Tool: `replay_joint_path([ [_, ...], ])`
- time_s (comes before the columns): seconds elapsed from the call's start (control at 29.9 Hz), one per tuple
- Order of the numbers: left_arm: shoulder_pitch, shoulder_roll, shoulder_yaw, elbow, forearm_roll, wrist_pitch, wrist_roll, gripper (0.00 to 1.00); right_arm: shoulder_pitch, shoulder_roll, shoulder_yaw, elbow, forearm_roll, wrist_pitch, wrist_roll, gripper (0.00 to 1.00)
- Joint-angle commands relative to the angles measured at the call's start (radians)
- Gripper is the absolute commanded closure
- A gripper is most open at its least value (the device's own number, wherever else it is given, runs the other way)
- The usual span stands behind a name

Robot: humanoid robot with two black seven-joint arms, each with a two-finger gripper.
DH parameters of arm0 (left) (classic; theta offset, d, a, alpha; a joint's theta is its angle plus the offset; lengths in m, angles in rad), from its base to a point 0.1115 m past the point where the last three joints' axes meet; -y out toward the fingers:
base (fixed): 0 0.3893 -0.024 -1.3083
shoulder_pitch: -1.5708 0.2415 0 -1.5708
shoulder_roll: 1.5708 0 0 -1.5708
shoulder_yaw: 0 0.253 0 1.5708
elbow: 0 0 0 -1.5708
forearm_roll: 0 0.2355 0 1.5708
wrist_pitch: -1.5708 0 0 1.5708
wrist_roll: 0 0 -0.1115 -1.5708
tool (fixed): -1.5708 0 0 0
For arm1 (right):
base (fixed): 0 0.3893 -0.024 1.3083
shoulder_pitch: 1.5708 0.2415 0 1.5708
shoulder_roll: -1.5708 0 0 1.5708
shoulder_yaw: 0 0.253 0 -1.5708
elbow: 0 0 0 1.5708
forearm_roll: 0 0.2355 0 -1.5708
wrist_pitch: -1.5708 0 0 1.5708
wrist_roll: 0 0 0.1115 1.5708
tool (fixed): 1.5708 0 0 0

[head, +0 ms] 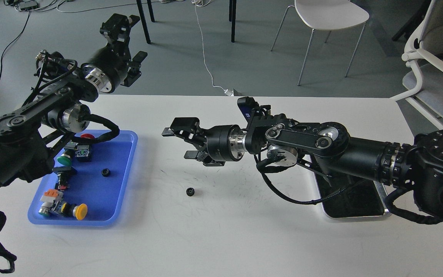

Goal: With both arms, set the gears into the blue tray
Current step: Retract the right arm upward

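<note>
One small black gear (190, 191) lies alone on the white table, right of the blue tray (102, 192). A second gear (105, 172) rests inside that tray among coloured push-buttons. My right gripper (181, 143) hangs open above the table, up and slightly left of the loose gear, with nothing between its fingers. My left gripper (127, 50) is raised high beyond the table's far left edge, open and empty.
A steel tray (354, 215) with a dark inside sits at the right, mostly under my right arm. Push-buttons with red, green and yellow caps (79, 211) fill the blue tray's left side. Chairs stand on the floor beyond the table.
</note>
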Motion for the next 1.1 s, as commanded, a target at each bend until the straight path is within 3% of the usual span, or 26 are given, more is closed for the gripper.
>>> replay_joint_path([
  [0.0, -0.009, -0.002, -0.002, 0.070, -0.003, -0.036, -0.009, 0.02, -0.013, -0.105, 0.127, -0.003, -0.001, -0.007, 0.001, 0.05],
  [0.1, -0.009, -0.020, -0.019, 0.092, -0.008, -0.169, -0.019, 0.02, -0.051, -0.213, 0.225, -0.003, 0.005, -0.016, 0.002, 0.05],
  [0.13, -0.009, -0.031, -0.029, 0.093, -0.012, -0.180, -0.017, 0.02, -0.071, -0.246, 0.257, -0.003, 0.016, -0.019, 0.002, 0.05],
  [0.23, -0.011, -0.060, -0.036, 0.092, -0.016, -0.145, -0.003, 0.02, -0.154, -0.368, 0.376, 0.000, 0.076, -0.022, 0.002, 0.04],
  [0.33, -0.009, -0.055, -0.034, 0.061, -0.010, -0.071, -0.017, 0.02, -0.269, -0.458, 0.530, 0.006, 0.119, -0.022, -0.001, 0.04],
  [0.43, -0.007, -0.023, -0.028, -0.021, 0.001, -0.067, -0.008, 0.02, -0.408, -0.552, 0.713, 0.011, 0.178, -0.016, -0.001, 0.04],
  [0.64, -0.001, 0.086, -0.005, -0.152, 0.093, -0.154, -0.003, 0.02, -0.607, -0.584, 0.919, 0.003, 0.240, -0.007, 0.001, 0.03],
  [0.74, 0.003, 0.167, 0.039, -0.250, 0.280, -0.163, -0.008, 0.02, -0.659, -0.586, 0.966, 0.006, 0.245, 0.021, 0.004, 0.03],
  [0.9, 0.006, 0.329, 0.139, -0.442, 0.617, -0.154, -0.010, 0.02, -0.791, -0.584, 1.054, 0.008, 0.275, 0.126, 0.056, 0.03],
  [1.07, 0.008, 0.504, 0.184, -0.649, 0.949, -0.148, -0.006, 0.02, -0.826, -0.583, 1.065, -0.003, 0.295, 0.173, 0.059, 0.03],
])
